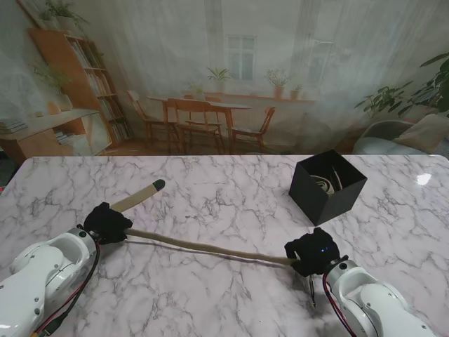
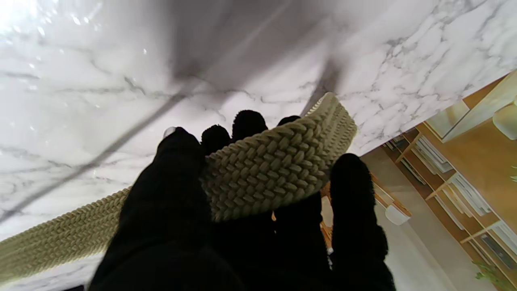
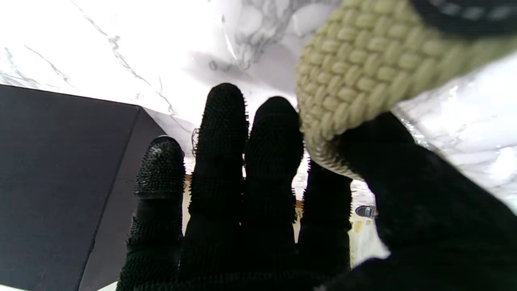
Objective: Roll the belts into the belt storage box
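1. Now I have the belt [image 1: 203, 247] stretched between my two hands, low over the marble table [image 1: 224, 203].
2. My left hand [image 1: 106, 222] is clamped on the belt near its dark tip, which pokes out past the fingers [image 2: 247, 123], farther from me.
3. My right hand [image 1: 313, 254] pinches the other end between thumb and a finger; the other fingers stick out straight.
4. I think I am at the start of rolling. No coil shows yet.
5. Next, I guess one hand must wind its end round and round while the other keeps the belt tight.
6. It looks woven, tan and bendy, so it may slip or twist.
7. My black storage box [image 1: 327, 186] sits just past my right hand. Something pale and curled already lies inside.
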Available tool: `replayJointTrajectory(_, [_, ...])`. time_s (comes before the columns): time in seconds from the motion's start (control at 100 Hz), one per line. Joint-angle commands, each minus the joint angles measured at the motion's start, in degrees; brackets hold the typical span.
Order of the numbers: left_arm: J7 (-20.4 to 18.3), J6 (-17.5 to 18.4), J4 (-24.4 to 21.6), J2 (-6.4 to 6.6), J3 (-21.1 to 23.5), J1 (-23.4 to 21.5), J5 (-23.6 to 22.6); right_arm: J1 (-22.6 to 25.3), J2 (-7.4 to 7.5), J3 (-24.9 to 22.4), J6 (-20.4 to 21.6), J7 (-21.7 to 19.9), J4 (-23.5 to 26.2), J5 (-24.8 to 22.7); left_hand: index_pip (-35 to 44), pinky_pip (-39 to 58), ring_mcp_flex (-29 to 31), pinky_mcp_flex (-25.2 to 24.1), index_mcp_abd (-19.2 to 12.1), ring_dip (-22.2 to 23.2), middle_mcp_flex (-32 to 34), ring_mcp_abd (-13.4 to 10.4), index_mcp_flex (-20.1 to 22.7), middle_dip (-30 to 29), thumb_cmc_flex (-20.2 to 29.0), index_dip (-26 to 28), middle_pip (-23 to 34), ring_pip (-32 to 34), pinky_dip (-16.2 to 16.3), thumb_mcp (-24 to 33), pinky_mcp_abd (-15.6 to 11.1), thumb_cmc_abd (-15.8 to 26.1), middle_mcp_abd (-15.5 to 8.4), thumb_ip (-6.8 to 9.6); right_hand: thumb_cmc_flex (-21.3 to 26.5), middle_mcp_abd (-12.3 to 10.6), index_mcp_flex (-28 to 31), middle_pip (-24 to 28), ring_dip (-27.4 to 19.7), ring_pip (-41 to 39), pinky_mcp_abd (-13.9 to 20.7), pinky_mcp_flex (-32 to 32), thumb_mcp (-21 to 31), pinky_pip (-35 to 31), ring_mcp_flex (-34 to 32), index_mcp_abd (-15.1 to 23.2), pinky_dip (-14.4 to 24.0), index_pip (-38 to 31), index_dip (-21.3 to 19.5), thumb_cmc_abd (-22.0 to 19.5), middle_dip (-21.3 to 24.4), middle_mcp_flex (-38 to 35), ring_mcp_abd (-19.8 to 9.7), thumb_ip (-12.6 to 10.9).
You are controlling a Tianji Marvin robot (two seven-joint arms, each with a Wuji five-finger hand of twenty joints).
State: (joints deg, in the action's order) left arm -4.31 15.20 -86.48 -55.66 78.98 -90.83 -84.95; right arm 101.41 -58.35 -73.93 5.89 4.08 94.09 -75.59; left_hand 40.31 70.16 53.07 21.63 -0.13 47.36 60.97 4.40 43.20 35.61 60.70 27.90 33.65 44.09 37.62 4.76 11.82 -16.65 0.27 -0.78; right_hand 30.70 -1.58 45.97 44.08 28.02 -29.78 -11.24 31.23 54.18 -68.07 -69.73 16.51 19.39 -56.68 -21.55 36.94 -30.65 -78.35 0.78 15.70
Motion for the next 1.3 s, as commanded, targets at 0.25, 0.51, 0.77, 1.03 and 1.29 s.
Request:
replayJointTrajectory(0.25, [-3.82,0.06,3.18,0.79,-1.11,0.9,-2.07,-1.27,0.3,0.62,-1.81,-2.23,-2.57,-0.29,-6.15,-4.36,-3.91,-3.34,0.06,-3.15,-2.99,4.83,-2.2,4.94,2.93,1.98,-9.81,-7.4,-1.19,0.9,-0.28,-0.68,0.96,0.26,4.6,0.0,1.06,1.37,0.29,-1.37,0.65,-0.56,3.97,-0.96,-1.22,2.99,0.45,-3.23,0.14,-0.28,0.41,-3.09,-2.01,-0.41])
replayJointTrajectory(0.51, [-3.63,-1.36,4.9,1.25,2.24,-0.29,-5.53,-0.84,0.25,-0.09,-2.84,-2.59,-3.06,-0.14,-7.68,-5.1,-4.62,-3.44,-1.0,-4.12,-3.03,3.07,-3.18,5.63,5.9,1.91,-15.46,-10.26,-1.32,2.79,-0.87,-0.31,-0.3,0.05,5.51,0.67,1.29,1.99,0.42,-1.6,1.16,-0.16,4.15,-1.01,-1.43,2.88,0.32,-3.68,-0.21,-0.57,0.06,-3.09,-2.27,-0.49])
replayJointTrajectory(0.77, [-2.02,-6.12,7.38,1.46,5.08,-0.82,-8.26,-0.95,0.23,-0.28,-3.01,-2.05,-3.29,-0.27,-7.01,-4.84,-4.15,-2.99,-1.56,-3.6,-1.96,2.89,-2.24,7.3,6.67,2.49,-17.75,-10.56,-1.01,3.18,-1.21,0.44,-0.69,-0.13,5.71,0.86,1.29,2.31,0.51,-1.78,1.51,0.18,4.16,-1.08,-1.55,2.82,0.19,-3.8,-0.57,-0.77,-0.22,-3.15,-2.44,-0.51])
replayJointTrajectory(1.03, [4.0,-7.74,4.15,1.16,12.16,-4.3,-10.93,-0.97,0.23,-0.61,-3.05,-1.82,-3.35,-0.52,-4.82,-3.59,-4.02,-2.54,-1.37,-2.32,-1.04,4.73,-1.17,7.52,6.96,2.62,-16.15,-8.66,-0.38,2.79,-1.23,1.23,-0.72,-0.13,5.84,0.93,1.28,2.35,0.52,-1.79,1.75,0.31,4.13,-1.13,-1.55,2.77,0.09,-3.77,-0.66,-0.88,-0.32,-3.17,-2.51,-0.53])
replayJointTrajectory(1.29, [3.22,-8.77,5.25,1.03,10.76,-4.24,-9.85,-1.45,0.15,-0.04,-3.59,-1.36,-4.12,0.23,-3.71,-3.0,-3.99,-2.93,-0.4,-2.44,-3.17,4.95,-1.35,3.92,5.06,1.49,-10.97,-7.72,0.0,-0.5,-0.9,3.36,0.1,0.03,5.77,0.85,0.92,2.33,0.56,-1.88,1.53,0.3,3.89,-1.23,-1.66,2.34,0.04,-3.41,-0.44,-1.31,-0.36,-3.33,-2.16,-0.5])
